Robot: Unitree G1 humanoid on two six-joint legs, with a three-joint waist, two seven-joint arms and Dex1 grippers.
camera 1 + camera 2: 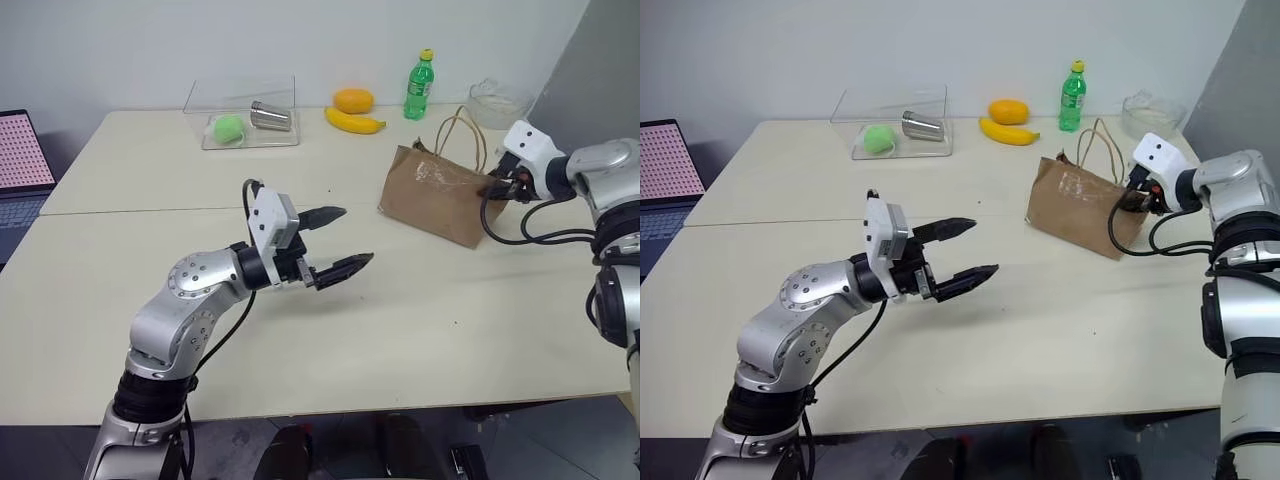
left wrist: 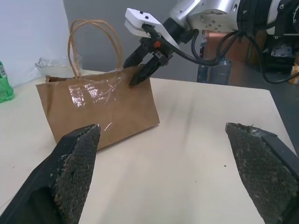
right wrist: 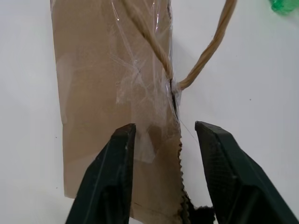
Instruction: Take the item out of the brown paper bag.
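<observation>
We log one brown paper bag (image 1: 432, 195) standing on the table (image 1: 420, 330) toward its right side, loop handles (image 1: 462, 135) up, with tape across its face; we cannot see the item. Our right gripper (image 2: 140, 70) sits at the bag's top edge, fingers parted astride the serrated rim without clamping it. Our left gripper (image 1: 342, 243) hangs over the table's middle, well apart from the bag, fingers spread wide and empty.

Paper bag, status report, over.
Left gripper open, hovering mid-table. Right gripper open, astride the brown paper bag rim. Item unseen. Nothing blocking.
</observation>
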